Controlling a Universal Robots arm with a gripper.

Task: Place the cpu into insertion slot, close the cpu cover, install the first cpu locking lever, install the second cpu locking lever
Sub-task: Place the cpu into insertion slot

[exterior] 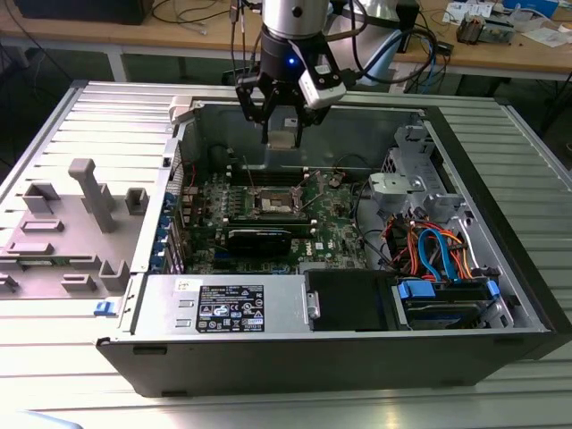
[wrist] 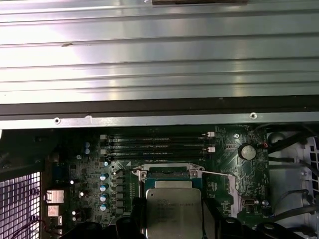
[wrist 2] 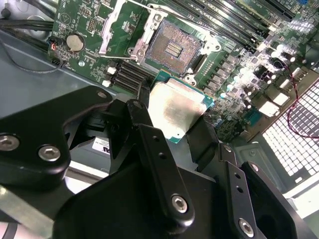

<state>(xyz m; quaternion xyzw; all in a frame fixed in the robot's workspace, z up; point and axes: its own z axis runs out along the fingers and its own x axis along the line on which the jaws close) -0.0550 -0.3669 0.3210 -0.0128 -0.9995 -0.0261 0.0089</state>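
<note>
"So, where's the cpu (wrist 2: 177,107)?"

"Pinched between the jaws of the gripper (exterior: 283,132), silvery top facing the wrist cameras (green edge showing)."

"And the insertion slot (wrist 2: 174,47)?"

"Uncovered, dark centre exposed, beneath the cpu and apart from it, on the green board (wrist 2: 84,20) inside the open case (exterior: 268,357)."

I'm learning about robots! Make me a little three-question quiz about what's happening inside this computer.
1. True or false: the insertion slot is empty.
2. Pick one: what does the hand hold? A a cable; B the cpu; C nothing.
3. Fill in: the cpu cover is ___ (open or shut).

Key: 1 true; 2 B; 3 open.
</note>
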